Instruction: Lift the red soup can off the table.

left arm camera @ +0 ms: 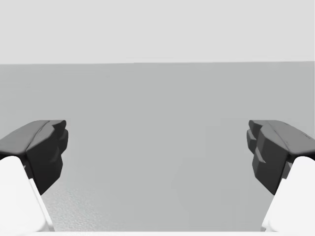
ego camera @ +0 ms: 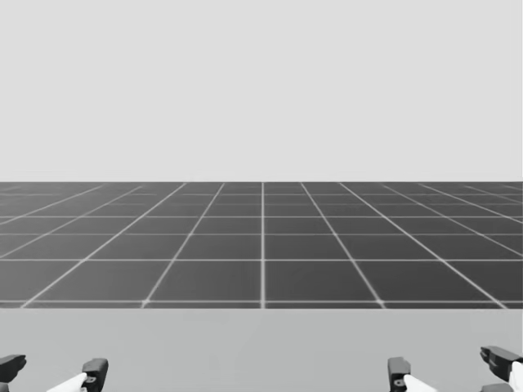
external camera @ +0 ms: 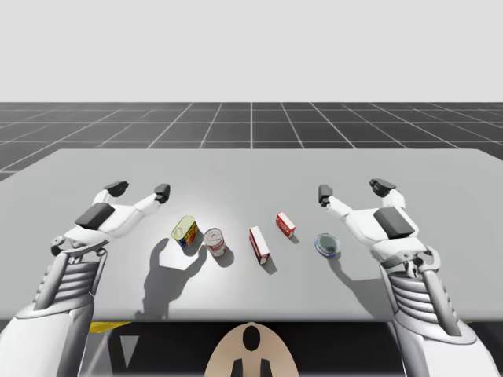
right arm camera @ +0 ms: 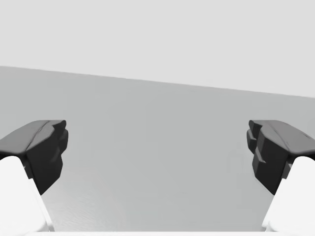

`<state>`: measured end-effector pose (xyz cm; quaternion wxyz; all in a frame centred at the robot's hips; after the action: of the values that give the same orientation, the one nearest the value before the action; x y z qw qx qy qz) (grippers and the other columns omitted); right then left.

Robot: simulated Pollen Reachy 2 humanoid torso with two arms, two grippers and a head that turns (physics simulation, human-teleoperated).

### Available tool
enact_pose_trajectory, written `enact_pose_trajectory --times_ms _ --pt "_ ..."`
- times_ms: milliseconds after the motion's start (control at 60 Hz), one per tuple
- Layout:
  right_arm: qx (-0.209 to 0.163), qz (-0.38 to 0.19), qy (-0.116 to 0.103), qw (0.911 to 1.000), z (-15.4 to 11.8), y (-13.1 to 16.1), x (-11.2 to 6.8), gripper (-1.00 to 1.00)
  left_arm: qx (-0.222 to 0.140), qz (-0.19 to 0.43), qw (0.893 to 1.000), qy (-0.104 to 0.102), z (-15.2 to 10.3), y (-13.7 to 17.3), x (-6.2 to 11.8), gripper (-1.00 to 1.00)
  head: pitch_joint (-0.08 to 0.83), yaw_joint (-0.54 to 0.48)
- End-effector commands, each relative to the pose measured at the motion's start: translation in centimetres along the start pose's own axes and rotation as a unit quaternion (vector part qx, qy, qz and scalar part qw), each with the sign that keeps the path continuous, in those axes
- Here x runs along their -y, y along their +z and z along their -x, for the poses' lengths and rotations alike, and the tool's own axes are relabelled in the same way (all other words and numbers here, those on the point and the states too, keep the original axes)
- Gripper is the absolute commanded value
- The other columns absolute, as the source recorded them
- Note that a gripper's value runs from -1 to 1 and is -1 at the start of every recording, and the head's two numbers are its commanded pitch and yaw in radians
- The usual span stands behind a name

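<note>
Grey table [external camera: 251,173] carries the red soup can [external camera: 215,242] just beside the yellow can [external camera: 185,232]. The left gripper [external camera: 139,189] hovers near the yellow can, the right gripper [external camera: 354,189] well apart, both spread wide and empty. A closing finger could easily knock the yellow can over.

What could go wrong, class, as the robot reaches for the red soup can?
The yellow can sits close beside the red soup can, so the open left gripper may knock it or close on it instead. The red and white box stands near on the other side, leaving a finger little room.
</note>
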<state>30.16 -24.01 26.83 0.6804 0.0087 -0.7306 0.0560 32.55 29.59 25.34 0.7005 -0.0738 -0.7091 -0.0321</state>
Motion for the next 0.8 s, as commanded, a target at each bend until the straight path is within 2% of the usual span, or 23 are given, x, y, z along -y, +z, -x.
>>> enact_pose_trajectory --times_ms 17,33,117,217,350,533,800 --pt "0.012 0.016 -0.003 0.9998 0.0 0.17 0.02 -1.0 0.004 0.0 1.0 -0.006 0.04 0.0 -0.03 -1.0 0.016 0.0" --pt "0.016 0.021 0.005 0.9996 -0.1 0.22 0.06 -1.0 0.004 0.0 1.0 -0.006 0.03 0.0 -0.03 -1.0 0.021 0.0" --pt "0.025 0.023 0.004 0.9994 -0.34 0.2 0.18 -1.0 0.006 -0.001 1.0 -0.008 0.01 0.04 -0.04 -1.0 0.052 0.01" --pt "0.026 0.031 0.013 0.9991 -0.17 0.11 0.33 -1.0 0.009 0.0 1.0 -0.007 -0.05 0.09 -0.07 -1.0 0.146 0.01" --pt "0.026 0.032 0.007 0.9991 -0.17 0.12 0.33 -1.0 0.01 0.001 1.0 -0.009 -0.12 0.15 -0.13 -1.0 0.285 0.02" --pt "0.024 0.033 0.005 0.9992 -0.26 0.11 0.45 -1.0 0.011 0.002 1.0 -0.015 -0.15 0.19 -0.11 -1.0 0.429 0.04" --pt "0.018 0.028 0.009 0.9994 -0.13 0.05 0.38 -1.0 0.008 0.005 1.0 -0.022 0.11 0.08 0.16 -1.0 0.578 0.08"
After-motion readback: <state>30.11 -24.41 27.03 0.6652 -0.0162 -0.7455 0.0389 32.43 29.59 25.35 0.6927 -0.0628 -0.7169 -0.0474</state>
